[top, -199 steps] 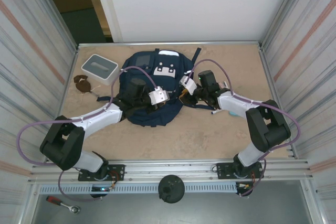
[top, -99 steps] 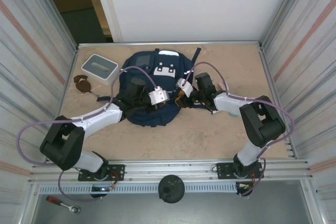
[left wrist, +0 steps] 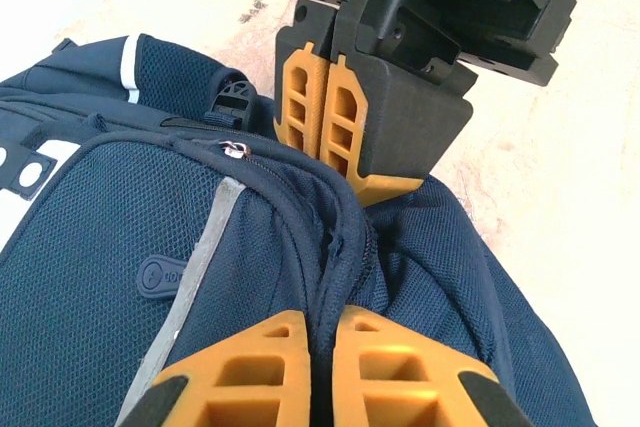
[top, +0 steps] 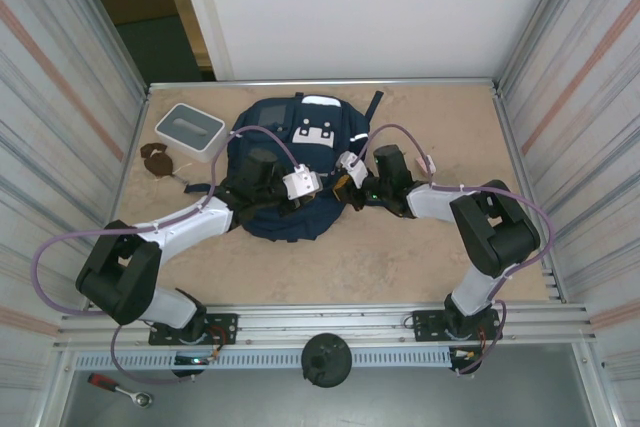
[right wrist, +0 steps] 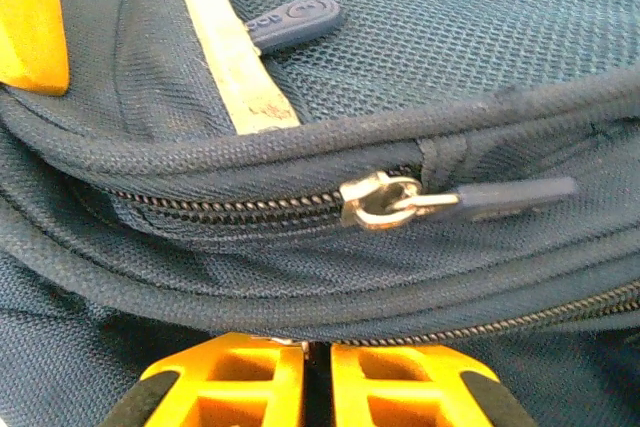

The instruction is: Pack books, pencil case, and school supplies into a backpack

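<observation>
The navy backpack [top: 298,219] lies flat at mid-table, with both grippers meeting at its right edge. My left gripper [left wrist: 322,322] is shut on a raised fold of the backpack [left wrist: 100,247] along its zipper edge. Facing it, my right gripper [left wrist: 338,162] is shut against the same edge. In the right wrist view my right gripper [right wrist: 317,347] is pinched at the lower zipper line of the backpack [right wrist: 450,27], with a bit of silver metal at its fingertips. A silver zipper slider [right wrist: 380,199] sits just above. From above, the left gripper [top: 322,190] and right gripper [top: 340,187] almost touch. Books, pencil case and school supplies are hidden.
A white-and-grey square box [top: 190,132] stands left of the backpack, with a small brown object [top: 157,159] beside it. Ribbed metal walls [top: 60,127] close in both sides. Bare tan table [top: 380,267] lies in front of the backpack.
My right gripper slid left onto the backpack's edge and closed, its forearm swinging in with it. The left arm and its grip have not moved.
</observation>
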### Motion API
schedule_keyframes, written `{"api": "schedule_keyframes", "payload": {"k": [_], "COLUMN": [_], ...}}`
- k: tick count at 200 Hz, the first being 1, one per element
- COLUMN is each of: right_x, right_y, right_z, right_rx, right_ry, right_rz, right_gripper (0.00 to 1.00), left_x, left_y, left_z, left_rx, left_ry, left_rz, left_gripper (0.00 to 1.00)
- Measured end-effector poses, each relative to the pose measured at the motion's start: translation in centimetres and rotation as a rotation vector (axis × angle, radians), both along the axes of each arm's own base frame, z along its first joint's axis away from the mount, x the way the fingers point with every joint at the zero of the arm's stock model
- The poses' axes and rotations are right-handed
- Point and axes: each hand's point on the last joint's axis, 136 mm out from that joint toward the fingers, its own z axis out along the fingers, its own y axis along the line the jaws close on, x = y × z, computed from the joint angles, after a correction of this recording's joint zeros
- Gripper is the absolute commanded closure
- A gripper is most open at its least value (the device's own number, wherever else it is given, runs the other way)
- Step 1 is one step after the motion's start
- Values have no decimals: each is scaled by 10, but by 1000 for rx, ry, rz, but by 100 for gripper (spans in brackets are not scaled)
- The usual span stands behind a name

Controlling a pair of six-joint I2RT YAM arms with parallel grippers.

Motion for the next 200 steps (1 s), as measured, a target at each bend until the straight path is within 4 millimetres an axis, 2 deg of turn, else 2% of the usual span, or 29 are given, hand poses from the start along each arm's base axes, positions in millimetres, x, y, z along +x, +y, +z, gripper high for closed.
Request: {"api": "schedule_keyframes", "payload": {"k": [31, 129, 200], "right_x": [1, 25, 45], "right_y": [-7, -29, -39], "right_z": [-1, 3, 12], "right_rx": [34, 40, 39], "right_ry": [2, 5, 75], "right_rz": [-38, -213, -307], "right_gripper": [100, 100, 100], "left_x": [0, 1, 0], "left_y": [0, -1, -3], "left_z": [0, 5, 12], "left_rx": [0, -19, -61], "left_ry": [1, -11, -16], "left_rz": [0, -3, -26], "left_gripper": [100, 100, 100]}}
